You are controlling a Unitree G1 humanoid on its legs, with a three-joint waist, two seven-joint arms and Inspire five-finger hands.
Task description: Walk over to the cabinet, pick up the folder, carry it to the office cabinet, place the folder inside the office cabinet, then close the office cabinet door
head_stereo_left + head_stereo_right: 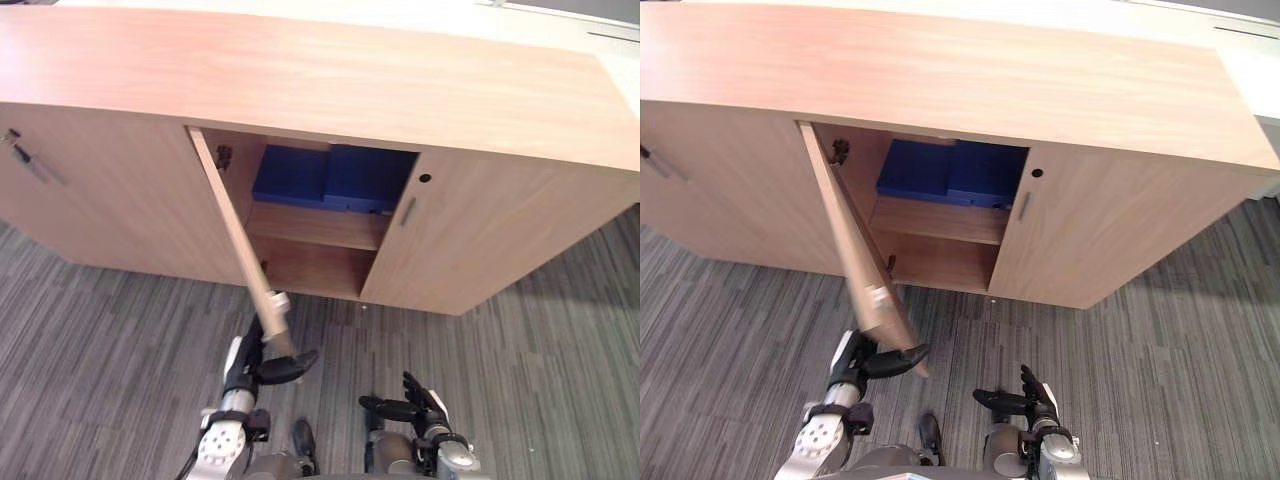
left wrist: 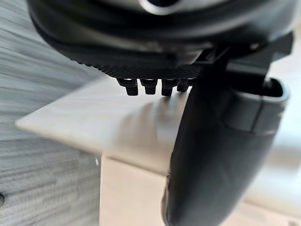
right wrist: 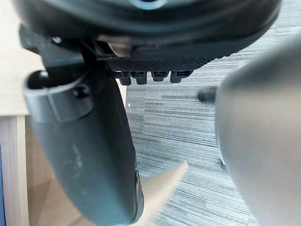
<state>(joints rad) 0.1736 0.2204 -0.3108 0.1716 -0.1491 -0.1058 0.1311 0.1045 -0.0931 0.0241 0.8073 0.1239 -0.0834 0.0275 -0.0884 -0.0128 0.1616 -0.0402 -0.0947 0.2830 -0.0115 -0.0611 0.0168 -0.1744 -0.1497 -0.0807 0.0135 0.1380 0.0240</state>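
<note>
Left hand (image 1: 262, 362), fingers flat, presses the free edge of the door (image 1: 235, 238) at 6 o'clock; it may slide off, leaving the door ajar. Right hand (image 1: 415, 408) hangs relaxed at 5.

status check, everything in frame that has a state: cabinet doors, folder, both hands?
open door: open, standing out toward the robot.
right door: closed.
far-left door: closed.
blue folder: lying flat on the upper shelf inside the office cabinet.
left hand: open, against the open door's free edge.
right hand: open, holding nothing.
</note>
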